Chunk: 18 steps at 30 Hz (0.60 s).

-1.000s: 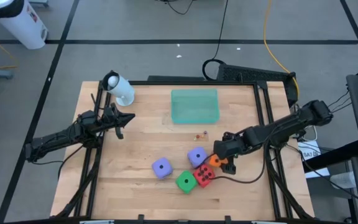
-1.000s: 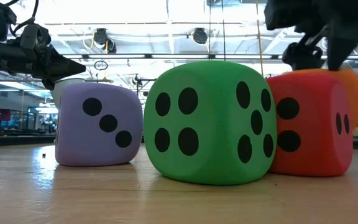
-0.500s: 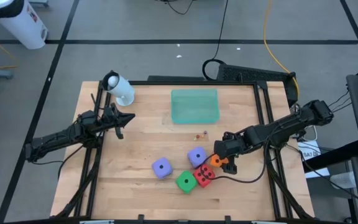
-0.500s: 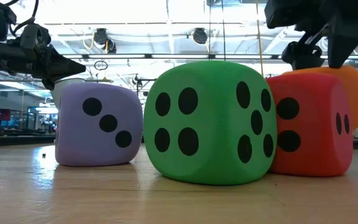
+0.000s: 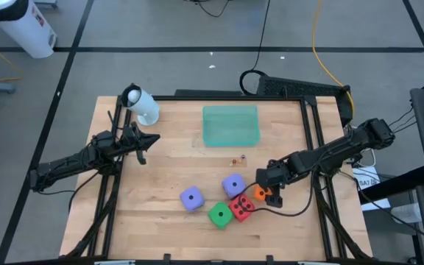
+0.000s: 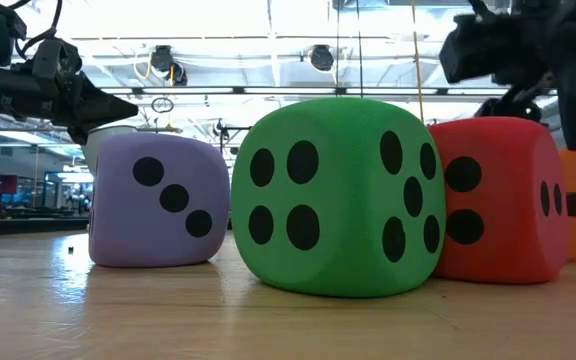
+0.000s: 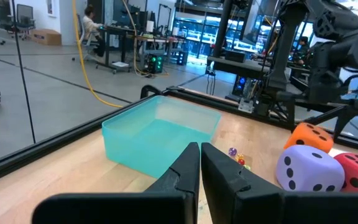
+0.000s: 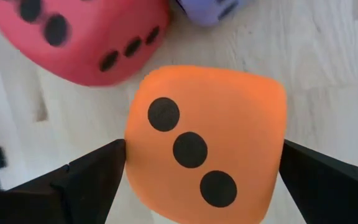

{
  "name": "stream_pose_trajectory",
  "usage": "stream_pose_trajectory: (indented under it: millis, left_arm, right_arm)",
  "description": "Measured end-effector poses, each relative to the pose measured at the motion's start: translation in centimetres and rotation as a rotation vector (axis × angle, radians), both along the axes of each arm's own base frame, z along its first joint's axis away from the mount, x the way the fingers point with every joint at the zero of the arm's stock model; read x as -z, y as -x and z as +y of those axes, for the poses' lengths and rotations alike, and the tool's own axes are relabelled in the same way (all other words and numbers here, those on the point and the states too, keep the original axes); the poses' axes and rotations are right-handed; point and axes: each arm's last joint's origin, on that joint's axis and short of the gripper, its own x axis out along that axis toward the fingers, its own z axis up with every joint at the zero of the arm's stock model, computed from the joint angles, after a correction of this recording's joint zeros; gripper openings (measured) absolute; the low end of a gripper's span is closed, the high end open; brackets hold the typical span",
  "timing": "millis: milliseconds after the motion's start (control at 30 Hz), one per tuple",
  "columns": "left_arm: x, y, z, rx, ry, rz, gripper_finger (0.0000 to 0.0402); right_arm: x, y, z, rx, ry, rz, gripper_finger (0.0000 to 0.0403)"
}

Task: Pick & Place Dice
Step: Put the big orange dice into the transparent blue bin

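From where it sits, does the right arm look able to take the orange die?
Probably yes: the right claw is open with a finger on either side of the orange die, nothing between them; the red die lies just beyond it.

Tray (image 5: pixel 230 125) at worktop (image 5: pixel 168 169) far edge, centre. Pitcher (image 5: pixel 143 105) at far left corner. Dice clustered near front: one die (image 5: pixel 191 197) leftmost, next (image 5: pixel 220 214) frontmost, third (image 5: pixel 241 207) right of it, fourth (image 5: pixel 232 184) behind, fifth (image 5: pixel 260 193) rightmost, under right gripper (image 5: pixel 266 193). Left gripper (image 5: pixel 147 140) by left edge, well apart from dice.
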Motion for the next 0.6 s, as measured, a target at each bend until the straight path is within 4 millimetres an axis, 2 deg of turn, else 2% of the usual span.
stream_pose_trajectory:
  millis: [200,600]
  left_arm:
    - [0.0,0.0,0.0,0.000,0.000,0.000,0.0026]
    - [0.0,0.0,0.0,0.000,0.000,0.000,0.0026]
  right_arm:
    - [0.1,0.2,-0.2,-0.029,0.021,-0.022,0.0399]
    - [-3.1,1.3,-0.7,-0.054,0.024,-0.226,0.0399]
